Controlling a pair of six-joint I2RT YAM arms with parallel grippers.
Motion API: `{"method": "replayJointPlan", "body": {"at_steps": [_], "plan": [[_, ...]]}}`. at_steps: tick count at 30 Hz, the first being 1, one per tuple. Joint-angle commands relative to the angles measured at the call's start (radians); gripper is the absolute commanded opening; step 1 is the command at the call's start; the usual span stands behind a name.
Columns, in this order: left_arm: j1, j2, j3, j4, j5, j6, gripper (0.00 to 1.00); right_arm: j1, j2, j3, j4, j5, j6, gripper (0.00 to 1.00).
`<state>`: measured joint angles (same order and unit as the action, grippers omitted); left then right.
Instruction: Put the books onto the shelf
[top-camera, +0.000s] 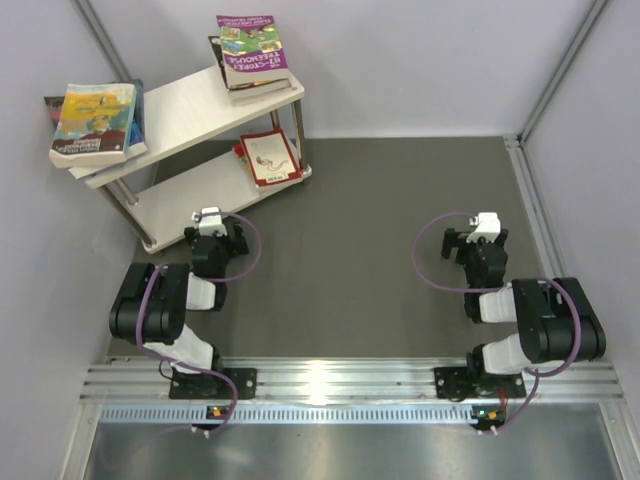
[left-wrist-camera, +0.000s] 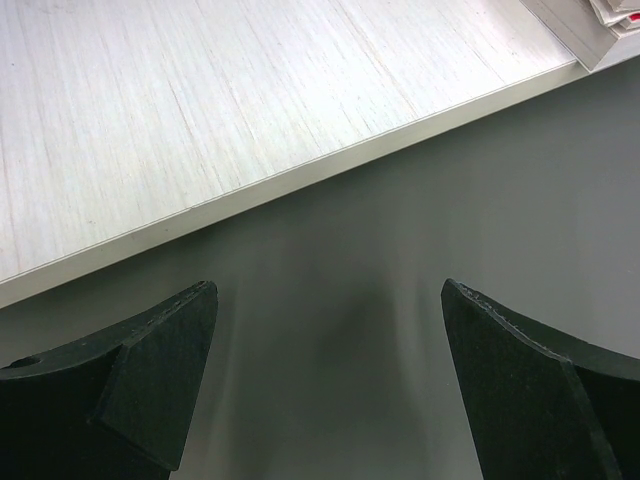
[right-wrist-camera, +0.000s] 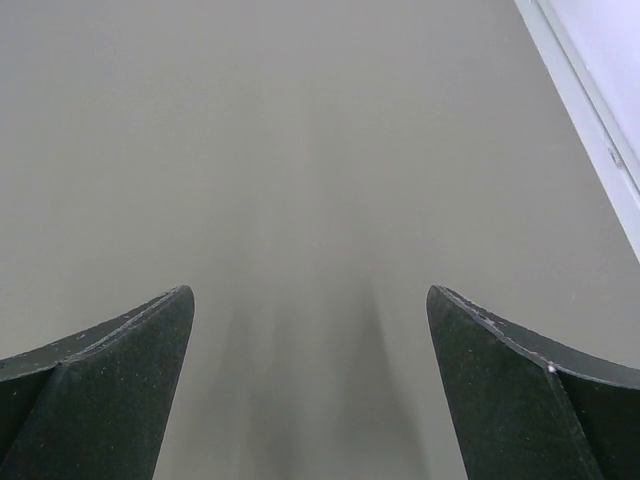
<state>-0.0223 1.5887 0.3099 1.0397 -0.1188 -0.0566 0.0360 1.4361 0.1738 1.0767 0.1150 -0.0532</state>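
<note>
The dark grey matte tabletop (top-camera: 380, 250) fills the middle of the overhead view, and no book shows anywhere on it.

In the upper left of the frame stands the small two-tier shelf (top-camera: 190, 110), with pale whitish wooden boards on thin silver posts.

- **Top board, far left end:** a yellow-and-blue-topped stack of thin paperbacks (top-camera: 95, 122) sits here, overhanging the edge a little.
- **Top board, right end:** close to the top of the frame is a purple-and-green-topped stack of paperbacks (top-camera: 252, 48).
- **Lower board (top-camera: 190, 195):** a red-bordered paperback with a white panel (top-camera: 270, 157) lies flat at the right end.

How many books each stack holds cannot be counted from here.

The left end effector (top-camera: 212, 232) hangs just beside the lower board's front edge. The left wrist view confirms it (left-wrist-camera: 328, 290): jaws spread wide, only grey tabletop between them.

The right end effector (top-camera: 478, 242) sits right of centre, well apart from the shelf. Its own camera (right-wrist-camera: 310, 292) shows it fully open too, with nothing in its grasp.

As a judgement, the job looks done, or as good as done. Every book in sight is on the shelf, both arms are empty and folded back near their bases, and nothing visible is left to fetch.
</note>
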Motion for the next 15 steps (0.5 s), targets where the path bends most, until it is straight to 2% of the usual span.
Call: {"method": "replayJointPlan", "body": {"at_steps": [1, 5, 15], "plan": [[0.004, -0.012, -0.002, 0.074, 0.016, 0.004, 0.99, -0.027, 0.009, 0.073, 0.091, -0.106, 0.029, 1.00], [0.004, -0.012, 0.000, 0.074, 0.018, 0.004, 0.99, -0.025, 0.004, 0.058, 0.112, -0.159, 0.003, 1.00], [0.004, -0.013, 0.000, 0.072, 0.016, 0.004, 0.99, -0.027, 0.009, 0.073, 0.097, -0.135, 0.013, 1.00]]}}
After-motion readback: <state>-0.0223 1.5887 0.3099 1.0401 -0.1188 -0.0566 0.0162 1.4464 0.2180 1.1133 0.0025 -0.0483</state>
